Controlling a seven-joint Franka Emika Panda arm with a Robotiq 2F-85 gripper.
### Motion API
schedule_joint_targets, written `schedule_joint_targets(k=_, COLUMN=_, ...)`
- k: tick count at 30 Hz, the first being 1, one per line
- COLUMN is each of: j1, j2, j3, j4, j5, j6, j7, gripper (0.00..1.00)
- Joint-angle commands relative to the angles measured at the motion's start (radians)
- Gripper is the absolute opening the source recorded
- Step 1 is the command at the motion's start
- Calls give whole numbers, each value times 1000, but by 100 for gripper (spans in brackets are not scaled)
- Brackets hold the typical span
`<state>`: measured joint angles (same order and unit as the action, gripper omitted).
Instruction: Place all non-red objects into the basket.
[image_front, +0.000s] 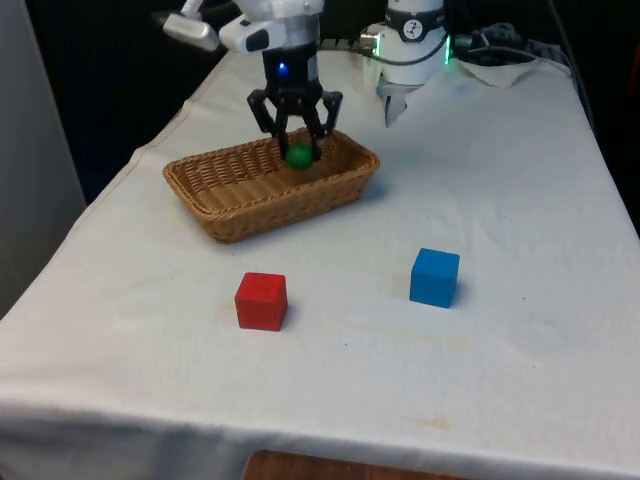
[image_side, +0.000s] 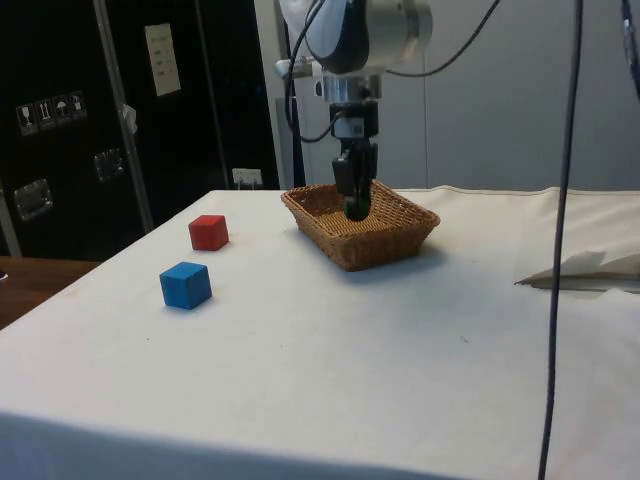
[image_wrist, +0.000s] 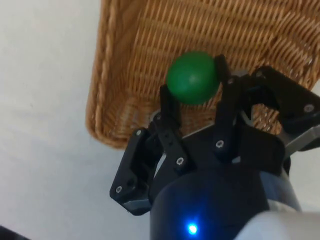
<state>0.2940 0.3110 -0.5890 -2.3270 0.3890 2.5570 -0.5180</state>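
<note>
One green ball (image_front: 299, 155) was clamped in the gripper (image_front: 298, 152), directly over the wicker basket (image_front: 222, 199); a low, centred release was judged best, so bouncing out was avoided.

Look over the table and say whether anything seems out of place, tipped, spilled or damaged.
Nothing stands out. The basket sits upright and whole, the hand holds a green ball over it, and the red cube and blue cube rest flat on the white cloth, apart from each other.
</note>
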Motion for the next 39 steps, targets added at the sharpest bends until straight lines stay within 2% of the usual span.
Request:
schedule_joint_targets(k=1, j1=-12, j2=8, j3=8, j4=4, j5=21, j6=8, j7=-16, gripper=0)
schedule_joint_targets(k=2, j1=-1, j2=13, j3=-1, j4=6, j5=11, j6=1, j7=-7, gripper=0)
schedule_joint_targets(k=3, j1=-13, j2=19, j3=7, j4=10, j5=30, j6=9, j7=-22, gripper=0)
schedule_joint_targets(k=11, j1=-18, j2=92, j3=-6, j4=39, j5=98, j6=15, j7=-48, gripper=0)
schedule_joint_targets(k=12, j1=-8, j2=89, j3=-16, j4=37, j5=82, j6=5, j7=-38, gripper=0)
schedule_joint_targets(k=13, j1=-17, j2=98, j3=-7, j4=40, j5=103, j6=17, j7=-47, gripper=0)
schedule_joint_targets(k=19, j1=-14, j2=113, j3=-7, j4=43, j5=135, j6=20, j7=-46, gripper=0)
schedule_joint_targets(k=20, j1=-8, j2=115, j3=-15, j4=43, j5=121, j6=15, j7=-39, gripper=7)
schedule_joint_targets(k=21, j1=-14, j2=113, j3=-7, j4=43, j5=136, j6=19, j7=-46, gripper=7)
schedule_joint_targets(k=26, j1=-14, j2=114, j3=-6, j4=42, j5=145, j6=19, j7=-46, gripper=54)
schedule_joint_targets(k=27, j1=-14, j2=114, j3=-5, j4=42, j5=146, j6=18, j7=-46, gripper=73)
schedule_joint_targets(k=30, j1=-13, j2=114, j3=-5, j4=42, j5=147, j6=18, j7=-46, gripper=100)
schedule_joint_targets(k=31, j1=-8, j2=116, j3=-12, j4=43, j5=135, j6=14, j7=-39, gripper=100)
schedule_joint_targets(k=32, j1=-13, j2=115, j3=-5, j4=42, j5=147, j6=18, j7=-46, gripper=100)
schedule_joint_targets(k=36, j1=-14, j2=115, j3=-5, j4=43, j5=147, j6=17, j7=-46, gripper=100)
schedule_joint_targets(k=39, j1=-2, j2=94, j3=-28, j4=46, j5=124, j6=-1, j7=-28, gripper=100)
